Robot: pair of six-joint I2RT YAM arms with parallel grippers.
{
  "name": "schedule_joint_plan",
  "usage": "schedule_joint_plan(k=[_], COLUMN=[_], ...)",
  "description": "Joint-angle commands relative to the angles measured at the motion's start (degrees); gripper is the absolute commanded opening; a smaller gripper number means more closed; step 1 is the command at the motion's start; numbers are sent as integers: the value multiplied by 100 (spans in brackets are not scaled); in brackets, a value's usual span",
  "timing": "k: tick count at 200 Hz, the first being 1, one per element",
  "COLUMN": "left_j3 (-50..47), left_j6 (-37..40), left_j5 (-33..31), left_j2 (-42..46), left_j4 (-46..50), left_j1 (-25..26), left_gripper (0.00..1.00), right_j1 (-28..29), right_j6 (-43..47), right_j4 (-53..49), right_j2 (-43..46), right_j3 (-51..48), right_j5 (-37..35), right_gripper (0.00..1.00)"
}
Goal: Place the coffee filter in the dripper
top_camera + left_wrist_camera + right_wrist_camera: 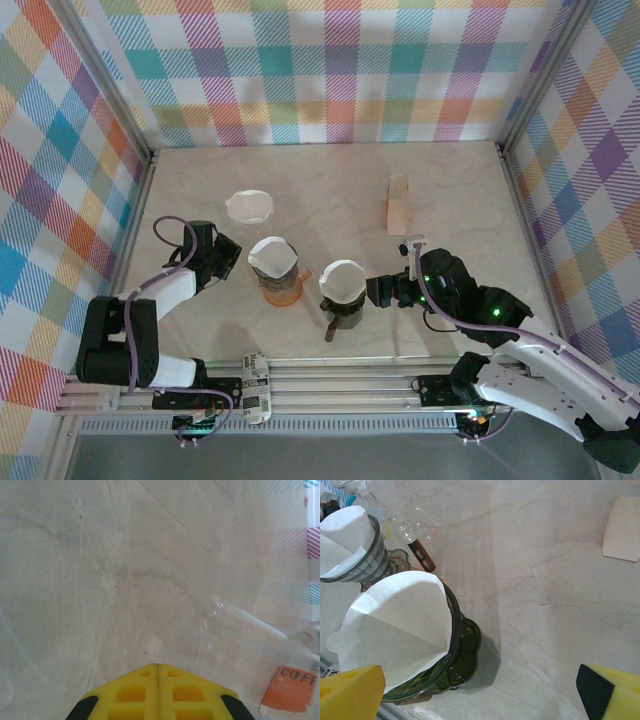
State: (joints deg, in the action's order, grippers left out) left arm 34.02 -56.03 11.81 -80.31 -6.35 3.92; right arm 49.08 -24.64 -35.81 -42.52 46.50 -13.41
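A dark green dripper [343, 303] stands near the table's front middle with a white coffee filter [343, 279] sitting in its cone. In the right wrist view that filter [400, 620] leans inside the dark rim [455, 625]. My right gripper [377, 291] is open just right of this dripper, apart from it, and its yellow fingers [350, 692] have nothing between them. A second dripper [275, 266] on an orange base also holds a filter. My left gripper [234, 258] is shut and empty to its left, with the yellow fingertips [158, 666] pressed together over bare table.
A third filter-lined clear dripper [250, 206] sits farther back left. A pale cardboard filter box [398, 206] stands back right. An orange label [291, 688] and clear glass show to the right in the left wrist view. A printed can [256, 389] lies on the front rail.
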Motion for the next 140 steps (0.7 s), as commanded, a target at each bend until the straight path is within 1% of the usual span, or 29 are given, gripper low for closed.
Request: schedule_joint_plan(k=[1, 24, 40, 73, 140], left_j3=[114, 114, 139, 156, 605], left_j6=[-109, -92, -114, -129, -84], left_j5=[175, 205, 337, 416, 749], left_j2=[-271, -462, -595, -767, -1563], left_j4=[-677, -925, -1100, -1357, -1903], left_j1=[-52, -52, -43, 146, 440], left_gripper=[0, 0, 0, 0, 0], right_j1=[-12, -12, -13, -12, -12], right_j6=[81, 99, 83, 82, -6], right_j4=[44, 48, 27, 7, -92], right_j2=[85, 95, 95, 89, 104], right_j3=[-70, -77, -80, -129, -196], right_j5=[31, 36, 23, -34, -32], right_gripper=[99, 99, 99, 99, 99])
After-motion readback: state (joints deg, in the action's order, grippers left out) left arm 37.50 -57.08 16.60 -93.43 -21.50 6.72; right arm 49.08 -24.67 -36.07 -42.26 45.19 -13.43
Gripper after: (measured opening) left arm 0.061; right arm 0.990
